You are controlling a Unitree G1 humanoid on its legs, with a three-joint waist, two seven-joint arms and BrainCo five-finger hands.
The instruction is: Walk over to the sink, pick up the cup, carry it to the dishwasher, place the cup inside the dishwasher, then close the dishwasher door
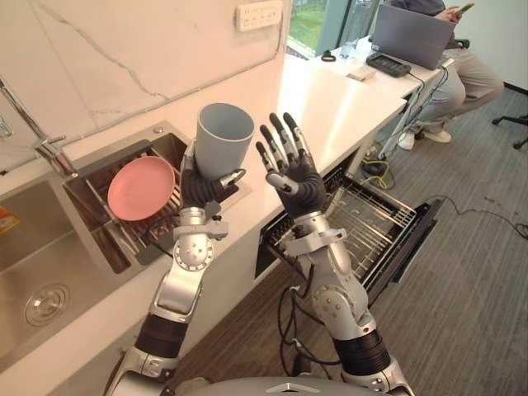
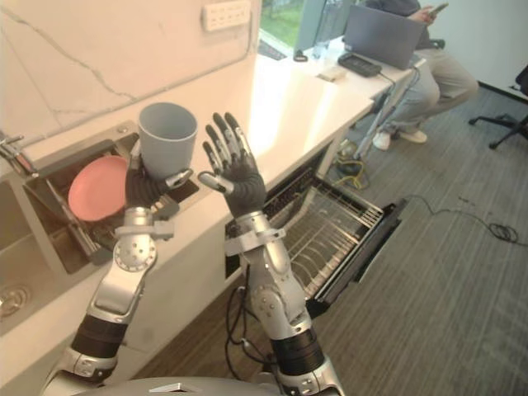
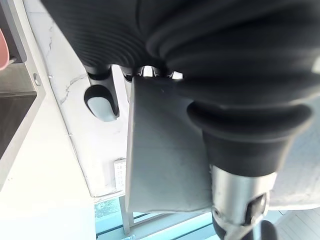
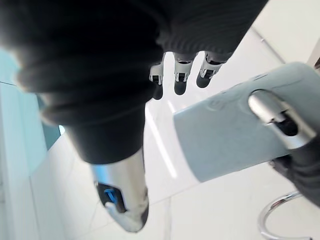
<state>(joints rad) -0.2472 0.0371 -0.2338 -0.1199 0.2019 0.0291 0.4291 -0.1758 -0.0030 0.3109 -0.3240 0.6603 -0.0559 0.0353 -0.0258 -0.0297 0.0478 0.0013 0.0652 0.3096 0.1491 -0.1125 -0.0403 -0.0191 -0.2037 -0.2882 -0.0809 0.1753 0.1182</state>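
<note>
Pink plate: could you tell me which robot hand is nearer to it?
Left. The left hand, gripping the cup, is beside the plate; the open right hand is beyond the cup.

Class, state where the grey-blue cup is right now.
In the left eye view the cup is held upright in the left hand, above the counter edge, between the pink plate and the open right hand.

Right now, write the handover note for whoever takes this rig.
Left robot hand: shut on the grey cup, held upright over the counter by the sink.
Right robot hand: open, raised beside the cup, holding nothing.
Dishwasher: open under the counter, rack pulled out.
Done: cup picked up.
To do: carry it over, place it in the rack, shut the dishwasher.
</note>
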